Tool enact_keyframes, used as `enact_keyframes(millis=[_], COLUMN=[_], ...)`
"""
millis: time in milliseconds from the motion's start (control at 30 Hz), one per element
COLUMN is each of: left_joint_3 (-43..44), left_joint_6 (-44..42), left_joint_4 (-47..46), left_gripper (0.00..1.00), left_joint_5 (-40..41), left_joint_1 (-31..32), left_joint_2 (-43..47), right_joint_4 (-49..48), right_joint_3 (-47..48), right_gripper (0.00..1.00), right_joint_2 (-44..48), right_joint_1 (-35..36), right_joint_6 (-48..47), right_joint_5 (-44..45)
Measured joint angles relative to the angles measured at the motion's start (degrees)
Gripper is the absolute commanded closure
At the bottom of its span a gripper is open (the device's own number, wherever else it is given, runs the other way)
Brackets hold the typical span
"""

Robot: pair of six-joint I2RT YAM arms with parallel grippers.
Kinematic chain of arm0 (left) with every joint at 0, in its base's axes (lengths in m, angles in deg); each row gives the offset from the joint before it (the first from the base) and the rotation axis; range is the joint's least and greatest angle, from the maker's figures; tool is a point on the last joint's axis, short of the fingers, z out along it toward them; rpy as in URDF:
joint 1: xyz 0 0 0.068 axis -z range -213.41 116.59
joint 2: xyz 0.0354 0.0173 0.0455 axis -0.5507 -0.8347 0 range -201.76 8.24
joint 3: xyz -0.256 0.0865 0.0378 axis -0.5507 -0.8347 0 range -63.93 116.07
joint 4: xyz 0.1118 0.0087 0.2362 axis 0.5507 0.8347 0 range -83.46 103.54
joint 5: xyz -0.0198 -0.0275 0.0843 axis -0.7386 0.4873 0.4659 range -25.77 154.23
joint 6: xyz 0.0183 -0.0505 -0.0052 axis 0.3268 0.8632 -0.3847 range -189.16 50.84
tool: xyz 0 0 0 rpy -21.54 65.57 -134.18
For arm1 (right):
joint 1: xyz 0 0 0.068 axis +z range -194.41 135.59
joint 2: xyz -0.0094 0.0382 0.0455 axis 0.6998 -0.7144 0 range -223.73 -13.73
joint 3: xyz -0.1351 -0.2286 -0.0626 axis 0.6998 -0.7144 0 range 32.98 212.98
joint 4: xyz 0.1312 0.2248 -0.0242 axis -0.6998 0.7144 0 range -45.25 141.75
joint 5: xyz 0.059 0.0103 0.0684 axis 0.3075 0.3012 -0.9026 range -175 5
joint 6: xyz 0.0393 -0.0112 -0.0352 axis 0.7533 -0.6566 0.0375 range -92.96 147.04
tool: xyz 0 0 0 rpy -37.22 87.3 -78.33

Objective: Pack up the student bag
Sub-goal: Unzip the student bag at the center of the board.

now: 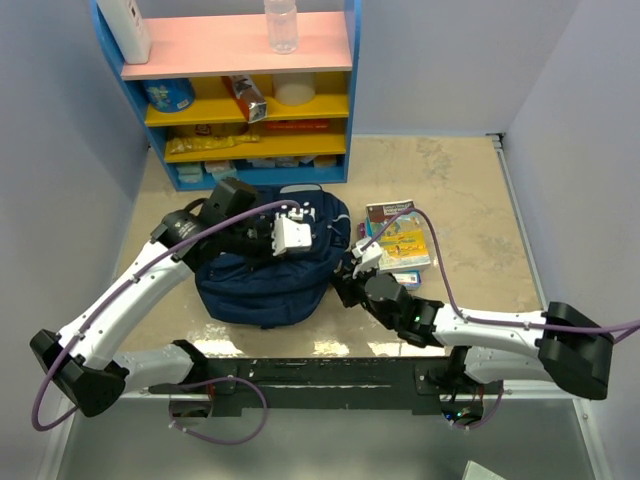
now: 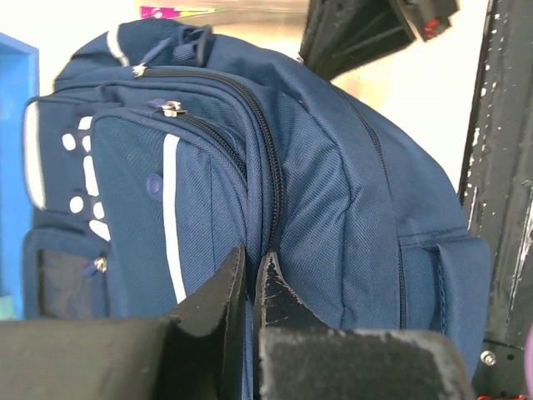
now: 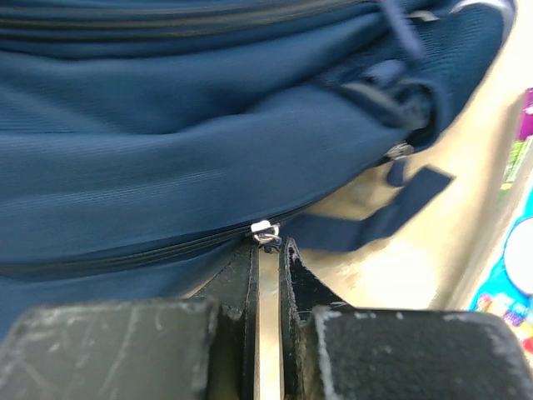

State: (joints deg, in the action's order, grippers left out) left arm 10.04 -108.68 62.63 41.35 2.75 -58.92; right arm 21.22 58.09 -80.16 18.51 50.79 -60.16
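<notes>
right gripper [image 3: 268, 252] pinches the silver zip pull [image 3: 265, 232] at its fingertips; left gripper [image 2: 252, 271] clamps navy backpack [image 2: 333, 208] fabric. best to drag along the zip, cloth taut.

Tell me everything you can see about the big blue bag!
The bag is navy fabric with thin pale stripes, white dots on a front pocket and a carry loop on top. Its black zips look shut where they show. It lies bulging on the beige table. The shut left gripper meets it at a zip seam. The shut right gripper has its tips at a silver zip pull low on the bag's side. Whether either one pinches anything is unclear.
</notes>
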Motion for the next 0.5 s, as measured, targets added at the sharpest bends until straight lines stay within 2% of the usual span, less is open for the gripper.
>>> enact_keyframes(millis=[267,500], left_joint_3=[-4.98,-5.97], left_joint_6=[2.67,7.56], left_joint_4=[-4.20,-8.44], left_gripper=[1.00,1.00], left_joint_5=[-1.07,-1.46], left_joint_1=[2.03,3.63], left_joint_2=[-0.31,-4.55], right_joint_4=[8.79,13.62], right_joint_3=[0.20,2.51], right_gripper=[1.00,1.00], right_joint_2=[5.86,5.09], right_joint_1=[5.66,12.35], right_joint_6=[1.42,2.89], right_joint_5=[1.16,3.78])
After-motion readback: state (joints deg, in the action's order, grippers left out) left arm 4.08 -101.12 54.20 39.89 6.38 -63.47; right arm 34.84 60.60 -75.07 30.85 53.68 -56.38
